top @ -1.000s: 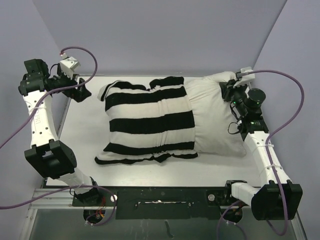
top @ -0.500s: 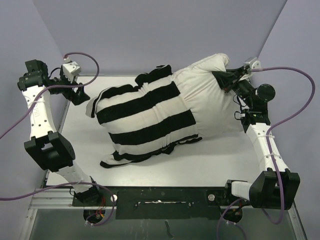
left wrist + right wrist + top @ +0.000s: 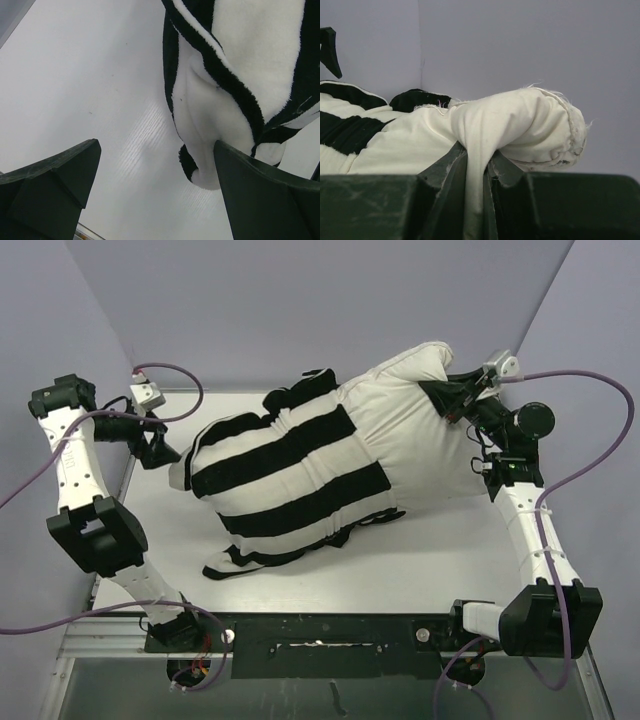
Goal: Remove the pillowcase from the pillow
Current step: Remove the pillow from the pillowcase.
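My right gripper (image 3: 476, 152) pinches pillow (image 3: 415, 435) corner, lifted far right to anchor it; left gripper (image 3: 156, 145) gapes wide beside pillowcase (image 3: 285, 475) left end, probably to grab it.

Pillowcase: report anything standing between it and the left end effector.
Nothing visible does. The open left end effector sits right beside a drooping corner of the pillowcase, with only bare table showing in the gap.

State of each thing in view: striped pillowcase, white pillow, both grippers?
black-and-white striped fabric pillowcase: on, covering the pillow's left part.
plump plain white pillow: right part bare, far-right corner raised off the table.
left gripper: open, empty, at the pillowcase's left corner.
right gripper: shut on the pillow's corner.
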